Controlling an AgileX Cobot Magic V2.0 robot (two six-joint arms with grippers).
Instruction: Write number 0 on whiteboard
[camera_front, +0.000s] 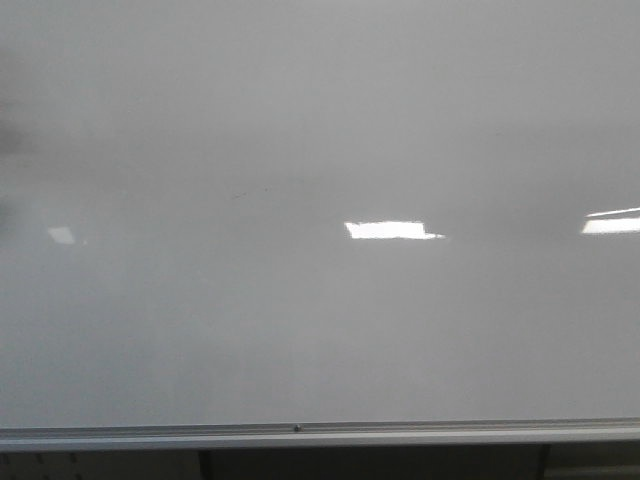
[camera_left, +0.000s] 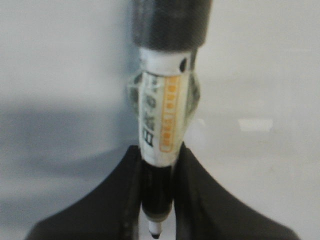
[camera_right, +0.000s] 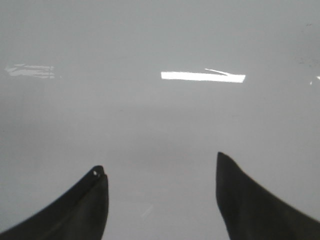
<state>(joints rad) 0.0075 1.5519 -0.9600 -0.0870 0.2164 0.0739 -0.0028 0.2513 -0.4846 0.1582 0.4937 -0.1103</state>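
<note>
Front view: the large glossy pale grey-white whiteboard (camera_front: 320, 330) fills nearly the whole frame, its silver metal bottom rail (camera_front: 320, 433) running along the lower edge. Neither of my arms shows here. On the left, a dim smudge of glare; a little left of centre, a faint short dark tick (camera_front: 240, 195), too thin to read as any shape. I can make out no drawn loop on the board in any view, so I cannot say where the number 0 lies relative to the pen. Right of centre, two bright white rectangular light reflections (camera_front: 392, 230).

My left gripper (camera_left: 159, 175): black fingers (camera_left: 120, 200) pressed against both sides of a white-labelled marker pen with an orange stripe and black barrel (camera_left: 162, 120), clamped tight on it. The pen's small pale tip sits down between my fingers; the board's grey surface lies behind it, blurred. Whether the tip touches the board I cannot tell.

My right gripper (camera_right: 162, 195): two black fingers (camera_right: 250, 205) set wide apart, nothing between them, only bare board (camera_right: 160, 130) behind.
</note>
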